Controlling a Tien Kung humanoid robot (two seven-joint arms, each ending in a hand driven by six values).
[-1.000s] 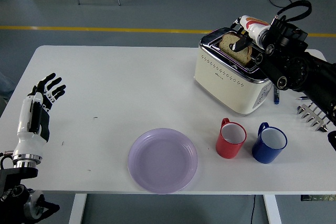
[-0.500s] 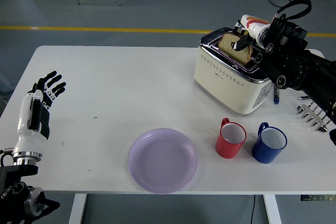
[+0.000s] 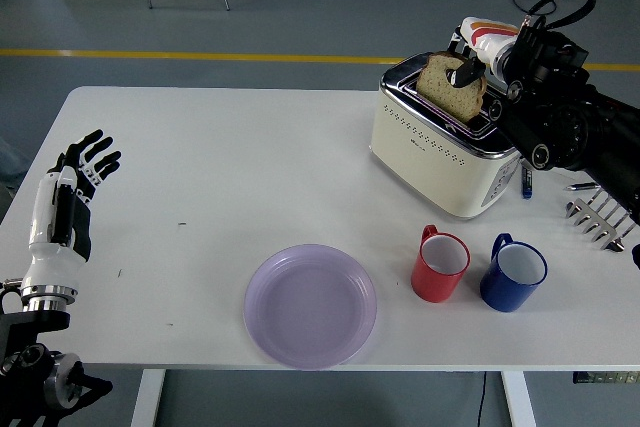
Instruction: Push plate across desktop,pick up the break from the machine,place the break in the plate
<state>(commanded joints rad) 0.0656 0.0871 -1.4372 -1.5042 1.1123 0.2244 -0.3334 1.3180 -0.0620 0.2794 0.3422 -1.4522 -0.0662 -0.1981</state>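
While the right hand [image 3: 468,69] is pinching the bread slice [image 3: 449,88] by its upper edge at the toaster [image 3: 440,154] — sitting toward two o'clock on the counter [image 3: 230,177] — the left hand [image 3: 70,192] is hovering at nine o'clock with its fingers spread, holding nothing. Judging by looks, the slice is light, soft and crumbly, so a gentle pinch near the crust should be serving best — squeezing hard is risking tearing it. At six o'clock the purple plate [image 3: 311,305] is waiting, just left of the red mug [image 3: 440,265] and blue mug [image 3: 513,273].
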